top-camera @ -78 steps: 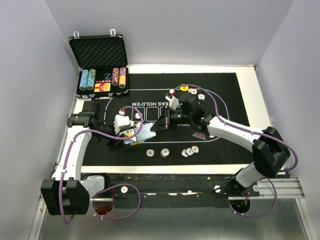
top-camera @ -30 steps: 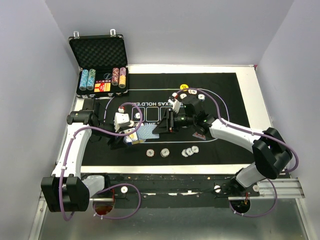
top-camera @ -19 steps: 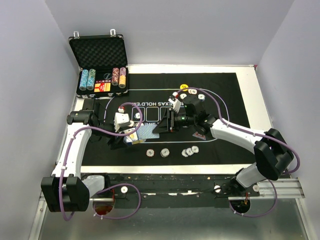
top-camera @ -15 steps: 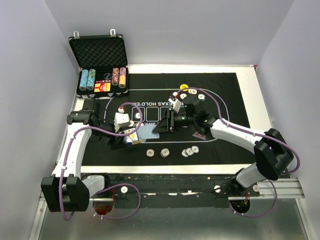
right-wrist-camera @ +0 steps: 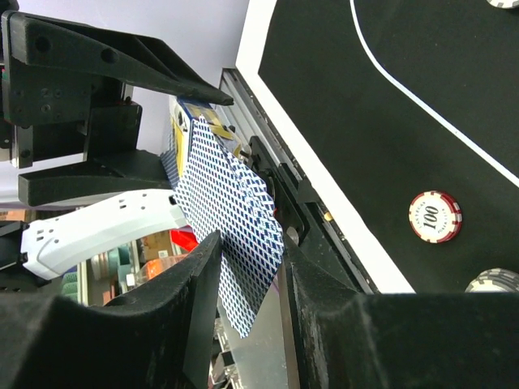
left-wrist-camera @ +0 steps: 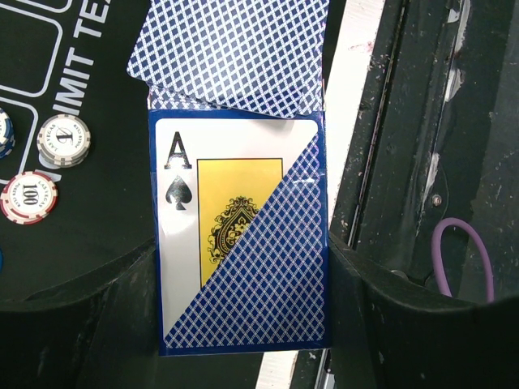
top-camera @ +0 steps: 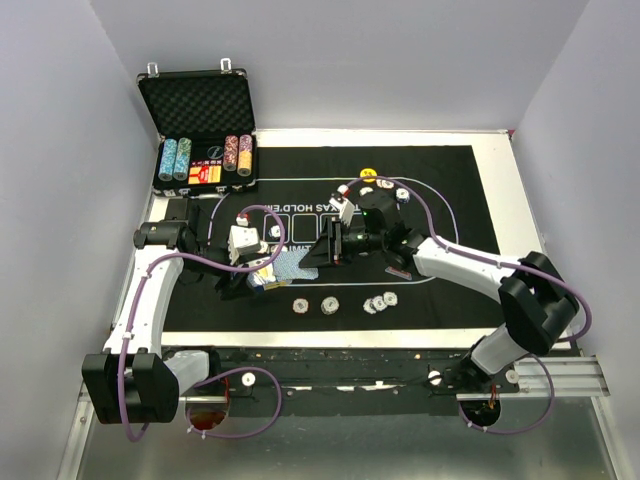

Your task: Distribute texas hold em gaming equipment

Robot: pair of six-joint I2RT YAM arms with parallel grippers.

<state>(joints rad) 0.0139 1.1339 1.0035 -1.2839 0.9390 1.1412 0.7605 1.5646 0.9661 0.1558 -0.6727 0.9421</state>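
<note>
Left wrist: card deck (left-wrist-camera: 239, 267) fanned end cropped by top edge, mat (left-wrist-camera: 89, 186) lettering cut off. Right wrist: fanned cards' left edge hidden behind fingers (right-wrist-camera: 195, 316). Top view: chips (top-camera: 381, 301) unreadably small.

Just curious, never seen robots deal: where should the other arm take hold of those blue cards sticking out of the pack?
Take the free end of the blue cards, jutting beyond the pack held in the left pincer. Come from opposite that pincer, one finger on each flat face: they are thin and flat. The right pincer straddles them.
</note>
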